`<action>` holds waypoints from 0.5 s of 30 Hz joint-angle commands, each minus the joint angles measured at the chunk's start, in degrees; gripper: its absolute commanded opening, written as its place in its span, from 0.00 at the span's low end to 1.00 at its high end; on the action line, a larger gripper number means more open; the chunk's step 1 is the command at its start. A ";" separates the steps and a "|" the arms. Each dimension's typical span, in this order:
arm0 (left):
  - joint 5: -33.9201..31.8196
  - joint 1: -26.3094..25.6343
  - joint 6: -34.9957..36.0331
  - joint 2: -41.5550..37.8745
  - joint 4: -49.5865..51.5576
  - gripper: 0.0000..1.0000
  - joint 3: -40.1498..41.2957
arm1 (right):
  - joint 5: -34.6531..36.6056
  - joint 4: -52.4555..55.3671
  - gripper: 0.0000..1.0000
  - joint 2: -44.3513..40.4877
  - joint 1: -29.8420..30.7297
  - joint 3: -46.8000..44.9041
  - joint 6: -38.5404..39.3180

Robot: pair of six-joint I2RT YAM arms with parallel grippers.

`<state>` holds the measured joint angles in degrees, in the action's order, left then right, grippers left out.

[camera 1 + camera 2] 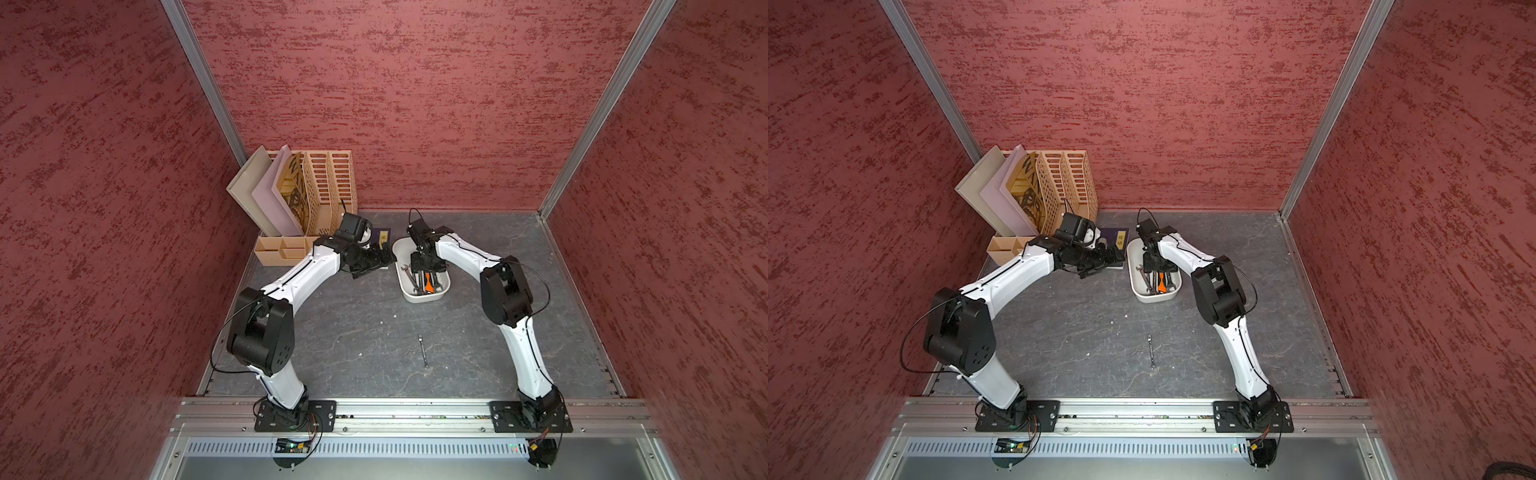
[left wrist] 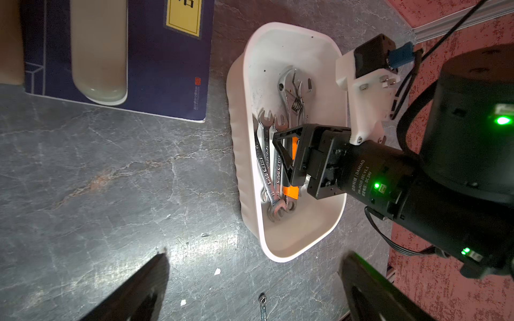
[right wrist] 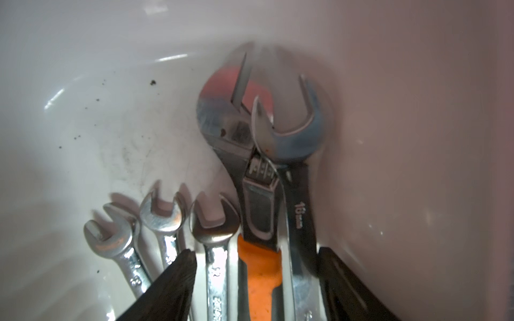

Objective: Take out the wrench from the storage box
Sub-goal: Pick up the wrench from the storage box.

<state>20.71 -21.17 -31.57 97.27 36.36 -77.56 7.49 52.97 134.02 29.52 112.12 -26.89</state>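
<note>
The white storage box (image 1: 424, 296) (image 1: 1152, 297) (image 2: 292, 250) stands at the back middle of the table and holds several wrenches. My right gripper (image 1: 423, 272) (image 1: 1156, 272) (image 2: 282, 158) (image 3: 256, 253) reaches down into it, open. Between its fingers lie a silver combination wrench (image 3: 215, 230), an orange-handled adjustable wrench (image 3: 261, 211) (image 2: 292, 91) and a larger open-end wrench (image 3: 301, 211). Two smaller wrenches (image 3: 161, 219) lie outside one finger. My left gripper (image 1: 376, 262) (image 1: 1104, 259) (image 2: 256, 254) hovers open and empty just left of the box.
One slim wrench (image 1: 423, 351) (image 1: 1151, 351) (image 2: 262, 305) lies on the grey table nearer the front. A peach slotted file organizer (image 1: 328, 187) with folders fills the back left corner. A dark blue book (image 2: 155, 55) (image 1: 1115, 239) lies flat beside the box.
</note>
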 commanded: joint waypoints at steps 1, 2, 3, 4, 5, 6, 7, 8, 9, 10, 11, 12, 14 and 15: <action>0.38 0.30 0.57 0.20 -0.81 1.00 0.74 | -2.62 -2.54 0.71 0.75 -1.58 -1.31 -1.80; 0.38 0.25 0.53 0.15 -0.85 1.00 0.74 | -3.04 -2.95 0.70 0.65 -1.78 -1.68 -1.93; 0.38 0.25 0.55 0.12 -0.85 1.00 0.74 | -3.43 -3.30 0.68 0.62 -1.99 -2.02 -2.14; 0.38 0.25 0.55 0.11 -0.85 1.00 0.74 | -3.53 -3.60 0.65 0.47 -2.10 -2.36 -2.11; 0.36 0.16 0.55 0.13 -0.85 1.00 0.74 | -3.37 -3.85 0.63 0.39 -2.19 -2.59 -2.11; 0.38 0.09 0.55 0.11 -0.85 1.00 0.74 | -3.40 -3.99 0.60 0.30 -2.29 -2.77 -2.11; 0.38 0.07 0.55 0.02 -0.85 1.00 0.67 | -3.44 -4.01 0.58 0.30 -2.43 -2.71 -2.11; 0.38 -0.01 0.54 0.02 -0.94 1.00 0.70 | -3.36 -4.07 0.57 0.26 -2.49 -2.82 -2.12; 0.38 -0.11 0.53 0.02 -0.94 1.00 0.66 | -3.27 -4.10 0.55 0.19 -2.45 -2.82 -2.07; 0.38 -0.10 0.54 0.02 -0.94 1.00 0.66 | -3.12 -4.04 0.53 0.15 -2.52 -2.78 -2.02; 0.38 -0.16 0.55 0.02 -0.93 1.00 0.66 | -2.98 -4.10 0.49 0.02 -2.54 -2.81 -1.95; 0.38 -0.19 0.46 0.02 -0.94 1.00 0.66 | -2.75 -4.09 0.46 -0.04 -2.58 -2.78 -1.90; 0.38 -0.28 0.51 0.02 -0.90 1.00 0.66 | -2.40 -4.09 0.40 -0.24 -2.54 -2.91 -1.81; 0.37 -0.29 0.48 0.02 -0.86 1.00 0.66 | -2.28 -3.98 0.37 -0.33 -2.57 -2.95 -1.76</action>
<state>20.71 -21.21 -31.57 97.27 36.34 -77.54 4.08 49.06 133.99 28.12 110.48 -28.23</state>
